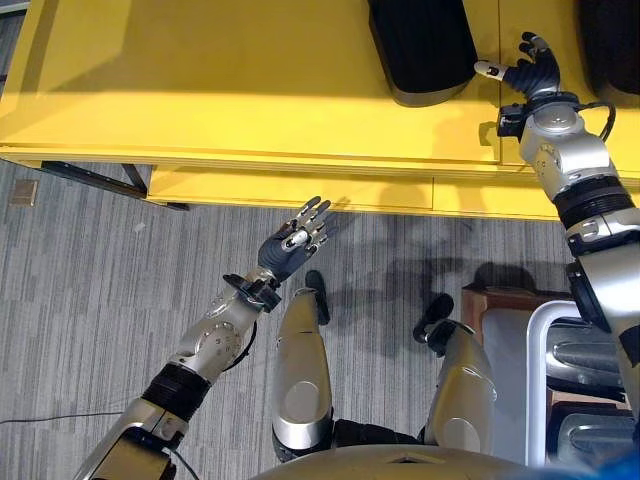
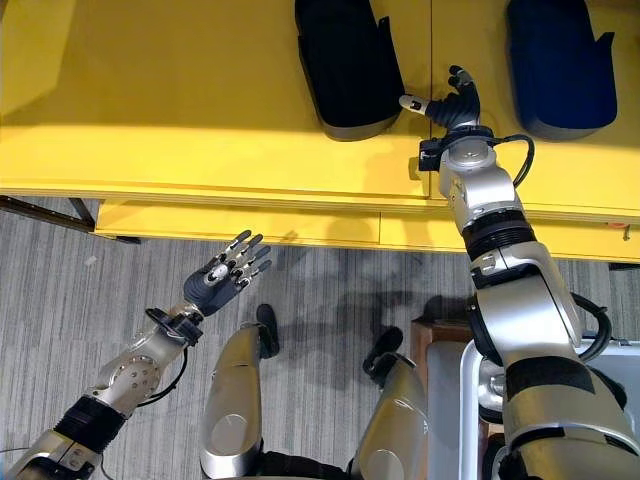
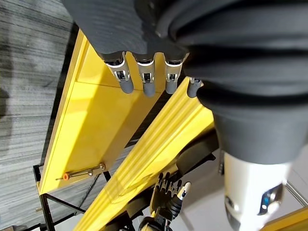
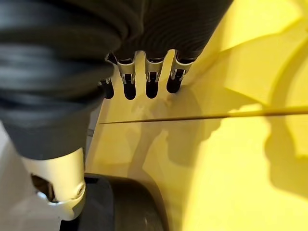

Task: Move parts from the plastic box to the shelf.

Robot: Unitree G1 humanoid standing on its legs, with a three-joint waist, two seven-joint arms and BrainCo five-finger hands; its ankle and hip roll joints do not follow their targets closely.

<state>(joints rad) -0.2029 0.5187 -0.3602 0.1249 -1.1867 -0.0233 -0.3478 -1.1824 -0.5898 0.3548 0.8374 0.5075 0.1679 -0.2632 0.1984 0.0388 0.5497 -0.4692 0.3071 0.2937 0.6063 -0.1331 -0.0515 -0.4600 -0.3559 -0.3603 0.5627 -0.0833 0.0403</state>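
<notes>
Yellow shelf [image 2: 200, 120] surface is seen across the top, and two dark parts lie on it: a black part [image 2: 345, 65] and, well apart to its right, a dark blue part [image 2: 558, 65]. The right hand [image 2: 455, 103] is held over the shelf just beside the black part, fingers spread, nothing gripped. The left hand [image 2: 222, 275] is raised over the grey floor [image 2: 60, 300], fingers straight and empty. A plastic box [image 1: 545, 340] corner is glimpsed at lower right.

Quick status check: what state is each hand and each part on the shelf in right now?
Left hand: open, empty, over the floor before the shelf.
Right hand: open, empty, over the shelf top.
Black part: lying on the shelf, beside the right hand.
Blue part: lying on the shelf.
</notes>
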